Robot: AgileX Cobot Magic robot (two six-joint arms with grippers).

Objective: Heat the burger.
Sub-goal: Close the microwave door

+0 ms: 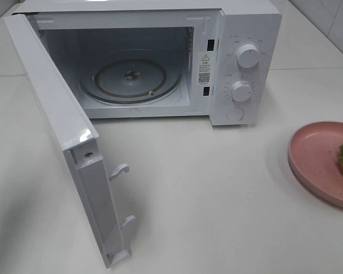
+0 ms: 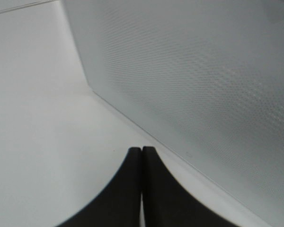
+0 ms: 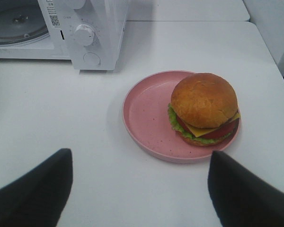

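One microwave (image 1: pixel 160 63), white, standing on one white table (image 1: pixel 217 200). One door (image 1: pixel 63 142), swung fully out on the hinge side, away from the knobs, with two latch hooks (image 1: pixel 119 170) jutting from its free edge. Inside the microwave, one round glass turntable (image 1: pixel 130 77), bare. On the microwave's control panel, two round knobs (image 1: pixel 248 56), one above the other, and one round button (image 1: pixel 235 114) below them. One warning sticker with a code square on the inner frame beside the panel.

One pink speckled plate (image 3: pixel 151 118) on the table, well apart from the microwave, off to its control-panel side and out in front of it. One burger (image 3: pixel 204 108) on that plate, sitting toward the plate edge farthest from the microwave: golden-brown bun on top, yellow cheese, red-brown patty and green lettuce showing at the side. In the high view, much of the plate and part of the burger at the frame edge.

Two claws. Right gripper (image 3: pixel 139 189): spread wide, two dark fingers (image 3: pixel 33 194) far apart, holding nothing, touching nothing, hanging over the table short of the plate on the side away from the microwave. Left gripper (image 2: pixel 142 156): fingers pressed together tip to tip, nothing between them, low over the table just beside the outer face of the microwave door, not touching it as far as can be seen.
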